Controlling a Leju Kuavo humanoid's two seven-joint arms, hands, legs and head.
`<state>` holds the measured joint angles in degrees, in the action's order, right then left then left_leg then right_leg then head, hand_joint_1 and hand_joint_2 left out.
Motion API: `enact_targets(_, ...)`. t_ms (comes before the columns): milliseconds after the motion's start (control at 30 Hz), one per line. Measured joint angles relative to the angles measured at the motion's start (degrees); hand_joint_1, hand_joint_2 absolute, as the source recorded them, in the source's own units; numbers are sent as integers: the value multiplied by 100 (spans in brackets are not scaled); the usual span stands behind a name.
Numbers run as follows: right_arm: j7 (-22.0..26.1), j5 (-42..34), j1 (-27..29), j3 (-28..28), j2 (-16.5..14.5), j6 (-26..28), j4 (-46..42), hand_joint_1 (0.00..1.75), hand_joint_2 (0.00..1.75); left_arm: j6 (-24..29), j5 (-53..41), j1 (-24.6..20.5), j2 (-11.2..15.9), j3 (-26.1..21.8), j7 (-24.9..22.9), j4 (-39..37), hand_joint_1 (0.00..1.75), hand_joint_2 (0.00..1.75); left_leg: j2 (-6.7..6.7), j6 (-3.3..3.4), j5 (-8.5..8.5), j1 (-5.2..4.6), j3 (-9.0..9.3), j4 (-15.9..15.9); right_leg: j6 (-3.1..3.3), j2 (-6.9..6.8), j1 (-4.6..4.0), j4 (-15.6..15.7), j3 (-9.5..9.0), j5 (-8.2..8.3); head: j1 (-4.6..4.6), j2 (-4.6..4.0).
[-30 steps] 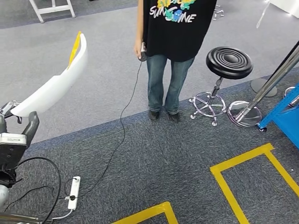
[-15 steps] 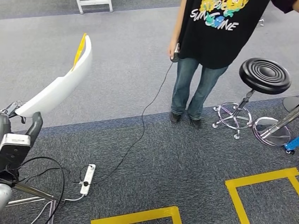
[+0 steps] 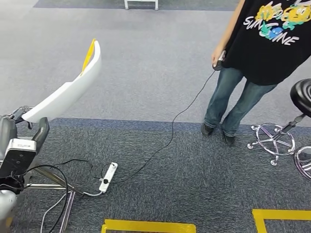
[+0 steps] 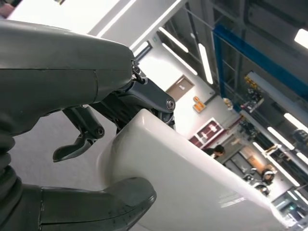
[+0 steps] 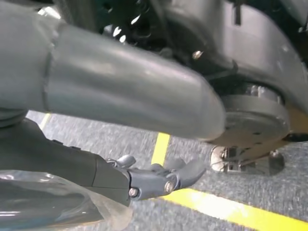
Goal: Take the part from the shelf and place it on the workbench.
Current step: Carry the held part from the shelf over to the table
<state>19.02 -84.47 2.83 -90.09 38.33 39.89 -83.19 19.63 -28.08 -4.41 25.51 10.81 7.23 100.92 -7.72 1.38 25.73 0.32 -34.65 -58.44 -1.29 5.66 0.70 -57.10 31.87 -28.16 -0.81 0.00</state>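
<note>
White part (image 3: pixel 69 92) gripped by left hand (image 3: pixel 22 141); person (image 3: pixel 256 63), power strip (image 3: pixel 108 176) ahead.

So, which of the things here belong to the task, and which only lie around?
For the task:
- long white curved plastic part
- left hand, holding it

Only around:
- white power strip
- black round stool
- yellow floor tape
- person

Long curved white part (image 3: pixel 68 92), yellow-tipped, tilted upward

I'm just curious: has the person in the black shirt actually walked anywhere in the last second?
Cannot tell: the person slides right, but so does the power strip; the camera turned.
</note>
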Motion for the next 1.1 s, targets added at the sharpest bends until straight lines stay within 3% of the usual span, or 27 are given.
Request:
enact_targets(33,20,-1,6,-2,8,-1,0,0,0,2,1,7,3,10,1,-3,175,175,-69,-41,-14,19,-16,8,8,-85,-3,26,-27,9,0,1)
enact_targets(67,39,-3,12,-2,13,-1,0,0,0,6,2,13,8,19,1,-5,175,175,-34,-73,3,18,-35,-18,31,-170,-1,62,-53,25,-5,1)
enact_targets(133,62,-5,24,0,16,-2,-1,0,0,16,4,0,18,28,1,-9,175,175,275,-118,212,-4,-177,-342,82,-352,6,137,-108,48,-24,1)
enact_targets(200,56,-4,44,1,16,-2,-2,0,0,23,14,-7,17,42,1,-20,175,175,613,-158,578,3,-506,-1053,112,-532,-16,149,-136,32,-33,0)
enact_targets(267,43,-3,56,-2,16,-2,-1,0,0,26,25,9,15,52,-1,-35,175,175,711,-194,726,27,-737,-1541,120,-717,-29,144,-147,8,-33,0)
enact_targets(300,40,-3,56,-2,16,-2,0,0,0,26,27,15,16,54,-1,-40,175,175,733,-204,645,33,-707,-1494,115,-802,-31,142,-156,-5,-33,0)
enact_targets(333,40,-3,53,-1,16,-2,1,0,0,26,28,15,18,53,-2,-44,175,175,768,-207,473,35,-556,-1218,104,-881,-31,140,-174,-22,-35,0)
enact_targets(400,43,-3,49,2,16,-2,1,0,0,25,30,10,26,51,-2,-45,175,175,977,-180,162,13,-116,-422,65,-1020,-45,137,-228,-66,-33,0)
enact_targets(467,40,-2,45,5,16,-2,1,0,0,22,31,-4,32,49,-2,-45,175,175,1114,-111,69,-24,111,10,10,-1137,-71,127,-267,-109,-27,0)
enact_targets(567,14,5,22,8,16,-2,1,0,0,2,30,-20,45,49,-4,-45,175,175,953,-11,71,-42,110,44,-75,-1250,-60,118,-302,-167,-24,0)
enact_targets(633,3,9,10,11,16,-2,1,0,0,-9,22,-51,61,50,-9,-45,175,175,837,53,59,-22,129,71,-127,-1029,-31,-126,-198,-353,-10,0)
enact_targets(700,-11,12,17,12,16,-2,2,0,0,-16,5,-79,61,59,-17,-45,175,175,726,93,57,-13,131,76,-146,-703,-15,-852,170,-705,14,0)
enact_targets(733,-23,14,22,11,16,-2,2,0,0,-18,-2,-80,57,66,-19,-45,175,175,662,102,58,-18,127,75,-147,-624,-13,-1270,397,-853,21,0)
enact_targets(767,-37,16,28,9,16,-2,3,0,0,-20,-7,-77,55,73,-19,-45,175,175,592,104,58,-24,127,74,-143,-591,-15,-1554,569,-903,21,0)
enact_targets(800,-46,17,33,8,16,-2,3,0,0,-20,-8,-74,54,77,-19,-45,175,175,514,104,58,-29,130,73,-133,-575,-17,-1622,644,-834,21,0)
enact_targets(833,-53,18,34,7,16,-2,4,0,0,-20,-9,-73,54,79,-19,-45,175,175,435,103,59,-31,137,71,-118,-554,-16,-1444,599,-653,21,0)
enact_targets(867,-55,19,35,7,16,-2,4,0,0,-20,-10,-74,54,80,-19,-45,175,175,356,100,61,-30,146,70,-100,-500,-13,-1071,454,-403,21,0)
enact_targets(933,-20,13,35,8,16,-2,8,0,0,-14,-25,-75,52,81,-20,-44,175,175,208,78,63,-25,141,59,-71,-218,9,-286,92,-84,17,0)
enact_targets(1000,95,-3,58,11,16,-2,40,0,0,1,-105,-50,32,100,-46,-26,175,175,67,18,44,-2,99,55,-56,-53,14,34,-86,-55,15,0)
enact_targets(1067,227,-22,97,11,16,-2,96,0,0,15,-237,2,-2,160,-138,15,175,175,-55,-55,28,26,66,59,-22,-190,7,77,-125,-49,15,0)
enact_targets(1100,272,-29,114,11,16,-2,121,0,0,18,-287,21,-16,193,-191,36,175,175,16,-81,67,20,40,11,9,-273,10,108,-149,-39,8,0)
